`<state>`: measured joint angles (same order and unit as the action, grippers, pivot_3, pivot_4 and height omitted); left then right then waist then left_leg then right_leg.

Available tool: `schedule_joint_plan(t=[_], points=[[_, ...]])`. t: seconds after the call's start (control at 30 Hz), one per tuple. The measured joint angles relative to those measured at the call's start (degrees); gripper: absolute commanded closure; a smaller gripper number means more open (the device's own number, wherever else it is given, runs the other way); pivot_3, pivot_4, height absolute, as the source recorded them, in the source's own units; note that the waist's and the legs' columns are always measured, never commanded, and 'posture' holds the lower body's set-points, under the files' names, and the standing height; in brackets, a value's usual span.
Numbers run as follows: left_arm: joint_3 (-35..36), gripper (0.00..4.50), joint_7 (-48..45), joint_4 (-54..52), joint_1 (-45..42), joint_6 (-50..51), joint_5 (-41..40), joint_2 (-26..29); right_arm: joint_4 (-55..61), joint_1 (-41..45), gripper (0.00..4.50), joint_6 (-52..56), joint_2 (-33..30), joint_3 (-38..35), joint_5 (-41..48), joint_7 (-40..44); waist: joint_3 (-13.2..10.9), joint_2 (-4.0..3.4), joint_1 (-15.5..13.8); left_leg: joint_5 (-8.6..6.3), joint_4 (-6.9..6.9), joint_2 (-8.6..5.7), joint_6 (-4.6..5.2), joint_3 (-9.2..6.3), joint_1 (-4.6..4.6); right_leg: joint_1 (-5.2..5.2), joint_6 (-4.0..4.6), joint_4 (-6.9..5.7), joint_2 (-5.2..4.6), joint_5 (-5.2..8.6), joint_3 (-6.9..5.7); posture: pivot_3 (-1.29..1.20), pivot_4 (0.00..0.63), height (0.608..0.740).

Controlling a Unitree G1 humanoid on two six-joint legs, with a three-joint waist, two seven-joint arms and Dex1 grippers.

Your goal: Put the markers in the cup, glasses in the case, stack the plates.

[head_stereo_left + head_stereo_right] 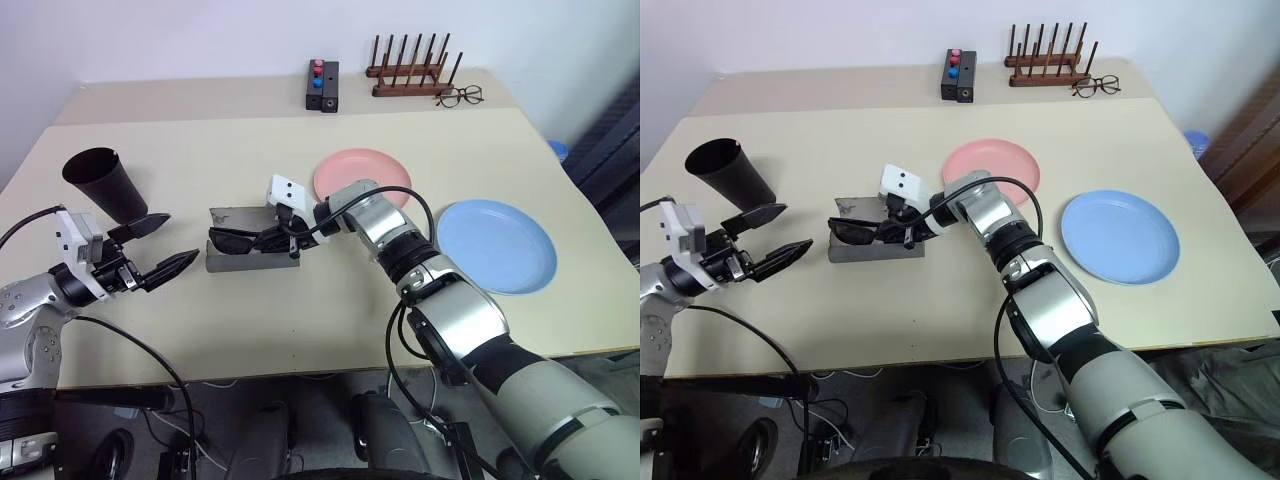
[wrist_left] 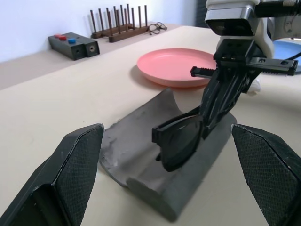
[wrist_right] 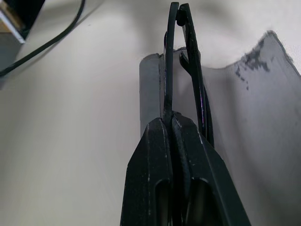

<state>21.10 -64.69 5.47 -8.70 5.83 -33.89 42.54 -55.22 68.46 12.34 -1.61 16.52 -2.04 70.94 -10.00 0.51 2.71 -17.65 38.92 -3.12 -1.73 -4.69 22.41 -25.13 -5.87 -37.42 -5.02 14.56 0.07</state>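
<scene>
Your left gripper (image 1: 158, 248) hangs wide open beside the cup (image 1: 108, 183). Your right gripper (image 1: 287, 237) is pinched tight on the glasses (image 2: 181, 141), holding them right over the open case (image 1: 232, 262), pink plate (image 1: 362, 172) just behind.

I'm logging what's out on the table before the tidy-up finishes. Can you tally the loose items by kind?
Plates: 2, pink plate and blue plate
Eyewear: 2, sunglasses and wire spectacles
Cups: 1, black cup
Glasses cases: 1, grey case
Wooden racks: 1
Black boxes: 1
Total: 8
</scene>
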Motion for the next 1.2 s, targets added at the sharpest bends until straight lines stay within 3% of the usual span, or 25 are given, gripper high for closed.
schedule_joint_plan(t=[0.27,0.3,0.4,0.57,0.97,1.03,1.2], points=[[0.0,0.0,0.4,-0.1,-0.3,0.1,0.2,0.0,-1.0,0.0,4.45,-0.8,1.5,1.2,-1.6,-0.2,0.0,0.0,0.0,0.0,-0.01,0.0,-0.01,0.01,0.0,-0.01,0.0,0.0,0.0,0.0,0.01,0.0,0.15,0.74],[0.0,0.0,0.5,-0.4,-0.2,0.1,0.2,0.0,-1.0,0.0,3.83,-0.8,1.7,1.1,-1.6,-0.2,0.0,0.0,0.0,0.0,-0.01,0.0,-0.01,0.0,0.0,-0.01,0.0,0.0,0.0,0.0,0.01,0.0,0.15,0.74],[0.0,0.0,0.8,-1.2,0.1,0.2,0.2,0.0,-1.3,0.0,2.65,-0.8,2.1,1.1,-1.6,-0.2,0.0,0.0,0.0,0.0,-0.01,0.0,-0.01,0.0,0.0,-0.01,0.0,0.0,0.0,0.0,0.01,0.0,0.15,0.74],[0.0,0.0,1.2,-1.5,0.2,0.5,0.2,0.0,-1.3,0.0,0.06,-1.5,2.2,1.0,-1.6,-0.8,0.0,0.0,0.0,0.0,-0.01,0.0,-0.01,0.0,0.0,-0.01,0.0,0.0,0.0,0.0,0.01,0.0,0.15,0.74],[-0.1,0.0,1.7,-1.9,-0.1,1.5,0.2,0.0,0.9,0.0,0.06,-0.1,1.4,-3.8,2.4,-0.7,0.0,0.0,0.0,0.0,-0.01,0.0,-0.01,0.0,0.0,0.0,0.0,0.0,0.0,0.0,0.0,0.0,0.15,0.74],[-0.1,0.0,1.7,-1.9,-0.3,1.5,0.2,0.0,3.6,0.0,0.06,2.0,0.6,-6.4,5.3,-0.2,0.0,0.0,-0.1,0.0,-0.01,0.0,-0.01,0.0,0.01,0.01,0.0,0.01,-0.02,0.0,0.01,0.0,0.15,0.74],[-1.1,0.0,1.7,-1.8,-2.7,2.5,0.7,0.3,23.4,-8.1,0.06,11.0,-7.0,-13.5,14.9,1.3,0.0,0.02,-0.9,-0.02,0.04,-0.06,0.04,-0.09,0.01,0.16,0.0,0.13,-0.02,0.0,-0.06,0.0,0.15,0.74]])
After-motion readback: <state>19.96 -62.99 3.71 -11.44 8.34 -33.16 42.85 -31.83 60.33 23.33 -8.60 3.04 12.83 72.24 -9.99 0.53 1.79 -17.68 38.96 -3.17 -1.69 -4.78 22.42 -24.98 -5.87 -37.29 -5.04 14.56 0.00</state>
